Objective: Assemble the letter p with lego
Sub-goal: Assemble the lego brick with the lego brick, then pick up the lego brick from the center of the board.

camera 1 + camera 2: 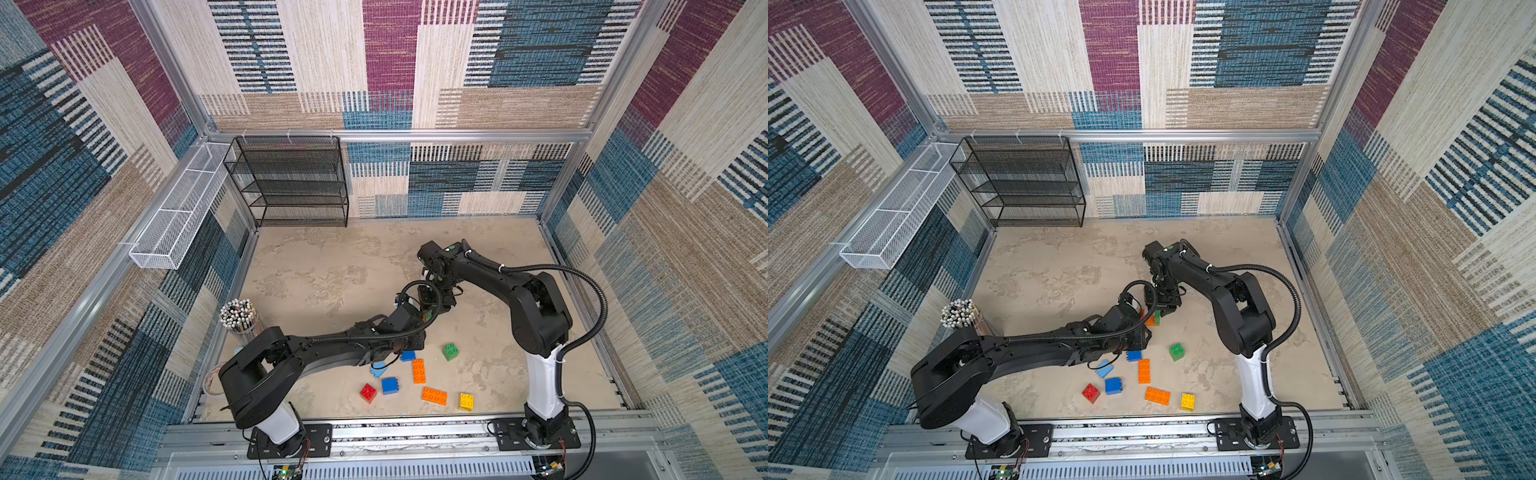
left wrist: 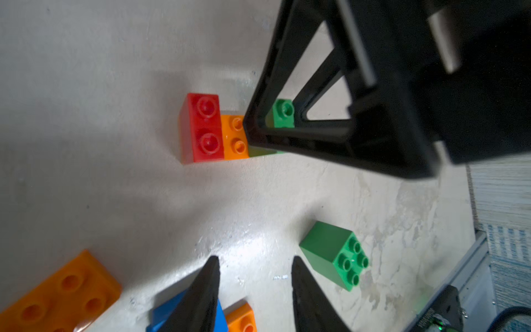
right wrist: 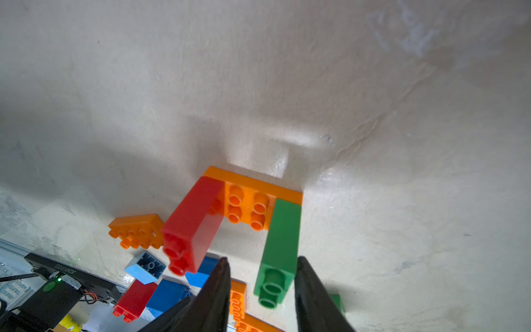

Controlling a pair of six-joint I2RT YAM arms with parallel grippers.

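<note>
Now: my right hand (image 3: 262, 258) parted, straddling green brick (image 3: 283, 244) on orange brick (image 3: 247, 207), seemingly not pinching; red brick (image 3: 192, 224) alongside. My left hand (image 2: 255, 257) parted, empty, over bench (image 2: 115, 115).

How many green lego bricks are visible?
2. A loose green brick sits on the table; an attached green brick stands on the orange brick. More may be hidden.
</note>
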